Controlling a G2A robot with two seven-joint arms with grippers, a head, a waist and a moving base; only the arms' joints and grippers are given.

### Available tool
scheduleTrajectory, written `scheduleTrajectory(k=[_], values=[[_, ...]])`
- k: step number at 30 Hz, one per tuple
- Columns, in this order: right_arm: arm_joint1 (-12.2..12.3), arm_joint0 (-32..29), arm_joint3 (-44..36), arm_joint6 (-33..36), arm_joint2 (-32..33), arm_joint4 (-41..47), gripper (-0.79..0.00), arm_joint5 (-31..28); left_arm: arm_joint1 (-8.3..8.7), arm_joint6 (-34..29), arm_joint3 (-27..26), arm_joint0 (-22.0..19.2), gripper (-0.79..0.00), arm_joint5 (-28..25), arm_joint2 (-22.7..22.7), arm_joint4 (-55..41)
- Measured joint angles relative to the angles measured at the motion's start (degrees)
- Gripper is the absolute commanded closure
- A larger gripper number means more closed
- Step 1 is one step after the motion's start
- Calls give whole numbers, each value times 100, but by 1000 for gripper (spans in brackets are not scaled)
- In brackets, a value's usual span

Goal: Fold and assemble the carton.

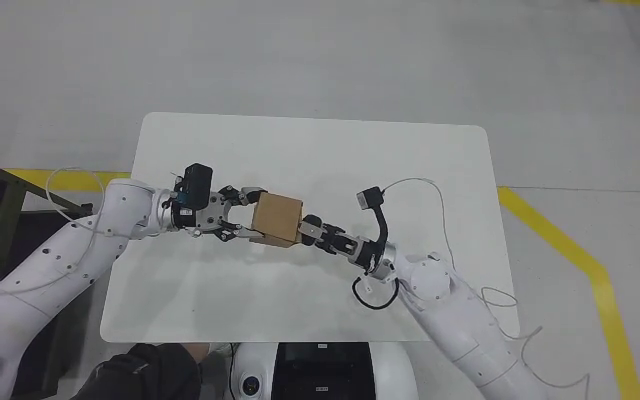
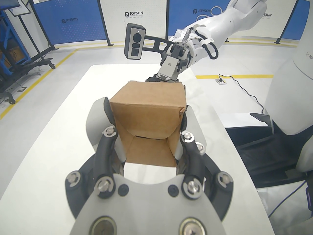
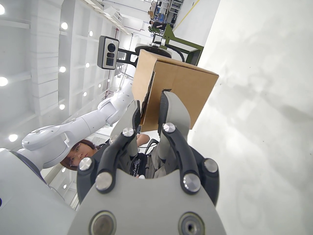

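Looking down from the top view, I see the carton (image 1: pixel 277 218) over the middle of the table (image 1: pixel 300 140), caught between both arms; the left gripper (image 1: pixel 250 216) sits on the side toward the table's left end, the right gripper (image 1: pixel 306 228) on the side toward the table's right end. At the left wrist, the left gripper (image 2: pixel 146 113) is spread wide, its fingers (image 2: pixel 97 113) pressed on two opposite walls of the carton (image 2: pixel 151 94); the open end faces this camera, and the right gripper (image 2: pixel 167 74) sits at the far end. At the right wrist, the right gripper (image 3: pixel 151 101) is nearly closed, pinching one thin panel edge of the carton (image 3: pixel 181 84); the box clears the table. I judge the cardboard light, stiff along its creases yet easy to crush; holds belong on flat walls near folds, with gentle pressure.
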Motion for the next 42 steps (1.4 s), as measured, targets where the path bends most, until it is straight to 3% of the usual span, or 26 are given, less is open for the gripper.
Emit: scheduleTrajectory(k=[28, 42], values=[[-4, -32, -133, -161, 36, -326, -117, -23, -84, -7, 68, 31, -382, -6, -34, 60], [4, -60, -145, -190, 154, -275, -154, -163, -92, -6, 161, 34, -385, -6, -103, -34]])
